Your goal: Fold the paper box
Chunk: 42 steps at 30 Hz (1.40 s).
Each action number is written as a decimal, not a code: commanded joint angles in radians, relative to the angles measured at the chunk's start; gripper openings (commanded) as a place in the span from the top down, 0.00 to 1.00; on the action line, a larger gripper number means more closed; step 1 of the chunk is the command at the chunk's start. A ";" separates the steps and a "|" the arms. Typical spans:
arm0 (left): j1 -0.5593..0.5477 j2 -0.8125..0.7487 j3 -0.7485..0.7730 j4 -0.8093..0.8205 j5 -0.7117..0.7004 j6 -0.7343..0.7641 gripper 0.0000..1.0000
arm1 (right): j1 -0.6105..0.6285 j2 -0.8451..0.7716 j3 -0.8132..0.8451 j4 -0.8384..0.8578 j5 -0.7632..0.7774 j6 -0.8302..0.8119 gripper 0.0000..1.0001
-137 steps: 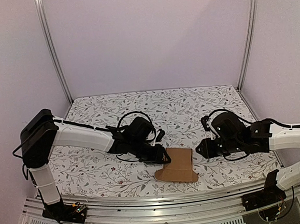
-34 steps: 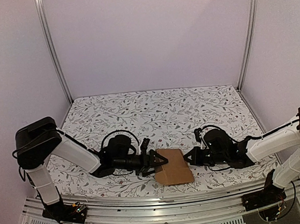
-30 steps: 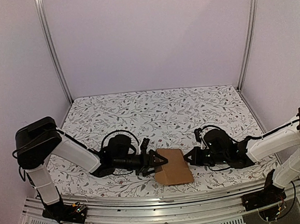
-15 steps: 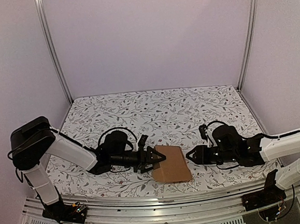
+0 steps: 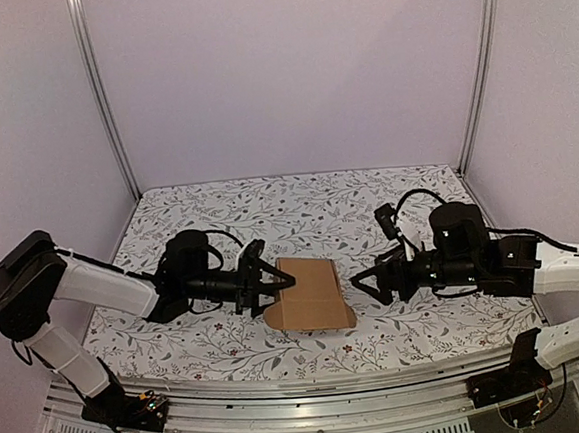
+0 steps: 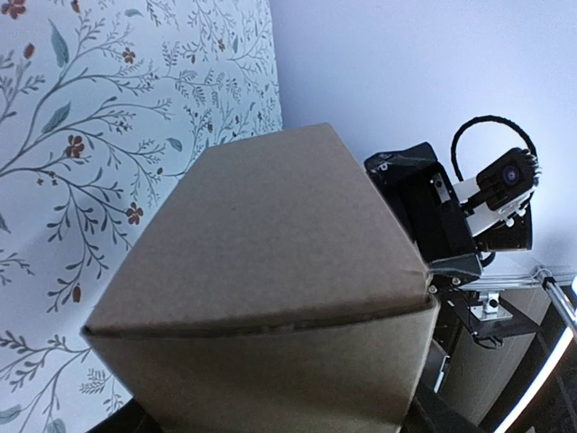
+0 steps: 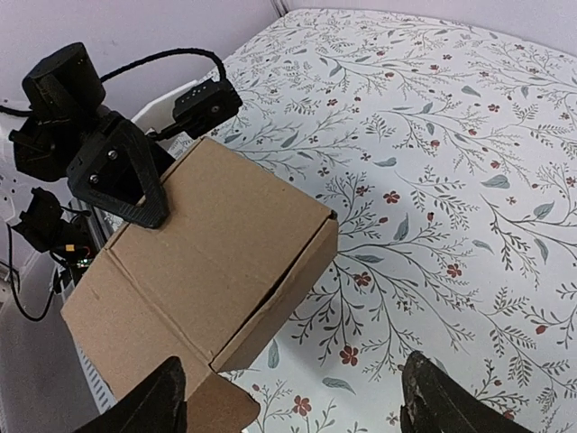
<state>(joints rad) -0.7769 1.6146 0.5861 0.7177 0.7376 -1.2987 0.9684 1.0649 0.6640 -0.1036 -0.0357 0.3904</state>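
The paper box (image 5: 306,293), a plain brown cardboard die-cut piece, is already up in 3 dimensions as a squat block, not a flat sheet. The left gripper holds it in the air above the near middle of the white, leaf-and-flower-printed tablecloth (image 5: 299,206), between the 2 arms.

The black two-finger left gripper (image 5: 260,284) is clamped on the box's left end. In the right wrist view 1 triangular finger (image 7: 122,180) presses flat on the top panel, and the left wrist view is filled by the box held close in front of the camera.

The black two-finger right gripper (image 5: 363,284) stands just beside the box's right side without touching it. Its fingers are spread wide with nothing between them, the cloth, the box and the left gripper showing in its own view.

As for progress, the walls and top panel look formed and squared, so I judge most of the folding done. The closing is not finished, though. The side facing the right gripper shows a dark gap (image 7: 270,298) under the top panel's edge, and a loose flap (image 7: 126,343) sticks out at the near end, creased but not tucked. What seems left is pressing that panel down and tucking the flap in; the far end is hidden, so I cannot say whether it is closed.
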 commanded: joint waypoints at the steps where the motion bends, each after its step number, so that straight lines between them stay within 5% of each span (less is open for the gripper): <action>1: 0.068 -0.084 -0.004 -0.046 0.154 -0.001 0.58 | 0.003 0.000 0.090 -0.075 -0.080 -0.293 0.06; 6: 0.139 -0.144 0.016 -0.128 0.252 0.037 0.66 | 0.003 0.008 0.135 -0.075 -0.157 -0.480 0.01; 15: 0.237 -0.166 0.008 0.032 0.382 -0.133 1.00 | 0.035 -0.020 0.130 -0.007 -0.194 -0.881 0.01; 19: 0.274 -0.139 -0.010 0.147 0.432 -0.262 1.00 | 0.057 0.007 0.165 0.013 -0.137 -1.000 0.01; 25: 0.288 0.054 -0.037 0.799 0.452 -0.732 1.00 | 0.174 0.066 0.172 0.144 0.098 -1.202 0.01; 31: 0.286 0.072 -0.027 0.808 0.475 -0.753 1.00 | 0.267 0.117 0.174 0.273 0.214 -1.446 0.01; 42: 0.282 -0.072 0.021 0.808 0.512 -0.781 1.00 | 0.321 0.128 0.160 0.314 0.240 -1.615 0.01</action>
<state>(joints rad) -0.5011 1.6035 0.5777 1.3014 1.2152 -1.9915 1.2659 1.1980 0.8284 0.1555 0.1722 -1.1477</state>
